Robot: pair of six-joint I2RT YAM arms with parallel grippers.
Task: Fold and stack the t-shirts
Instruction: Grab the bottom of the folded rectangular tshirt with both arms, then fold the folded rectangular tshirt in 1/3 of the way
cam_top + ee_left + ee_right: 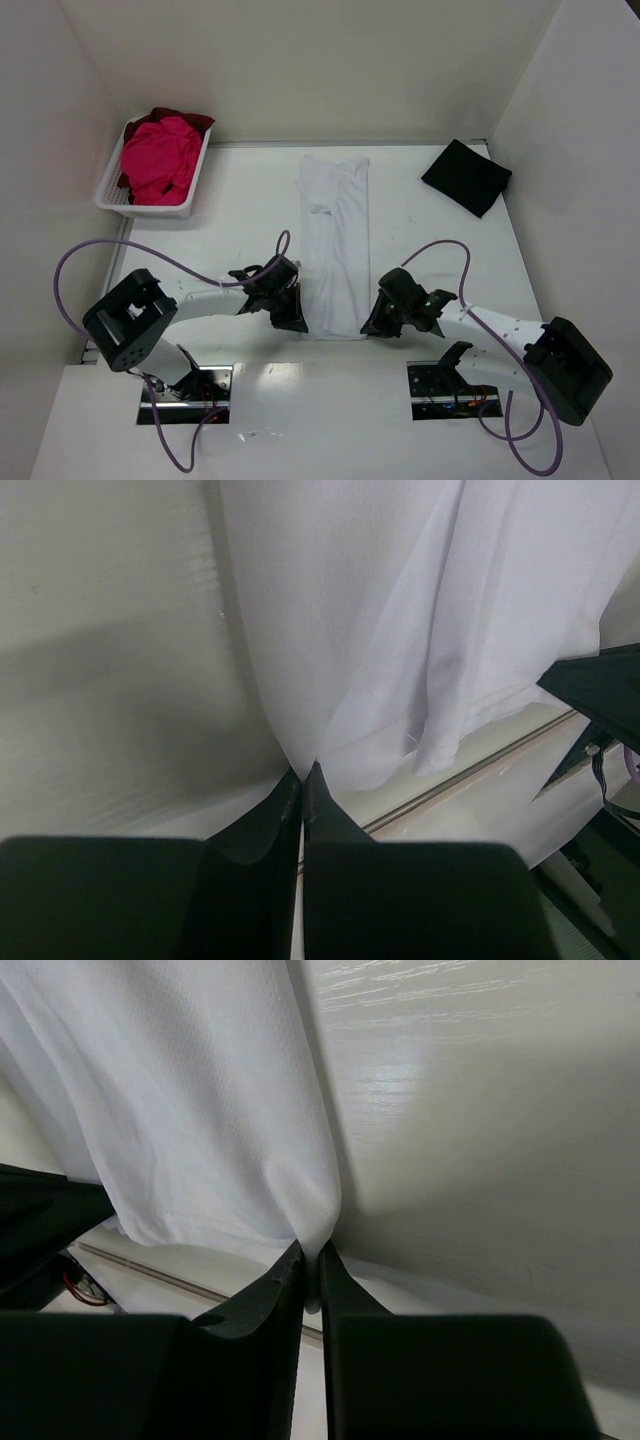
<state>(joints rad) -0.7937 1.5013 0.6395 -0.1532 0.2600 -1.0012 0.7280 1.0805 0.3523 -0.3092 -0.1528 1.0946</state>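
Observation:
The white t-shirt (335,240) lies as a long narrow strip down the middle of the table, sleeves folded in. My left gripper (297,322) is shut on its near left corner (330,750). My right gripper (368,328) is shut on its near right corner (300,1210). Both corners are pinched between the fingertips, and the hem lies at the table's near edge. The black t-shirt (466,176) lies folded at the back right. The bright pink t-shirt (160,158) and the dark red t-shirt (190,118) lie bunched in the basket.
The white slatted basket (110,195) stands at the back left, against the left wall. White walls close in the table on three sides. The table's near edge (480,770) runs just below the shirt's hem.

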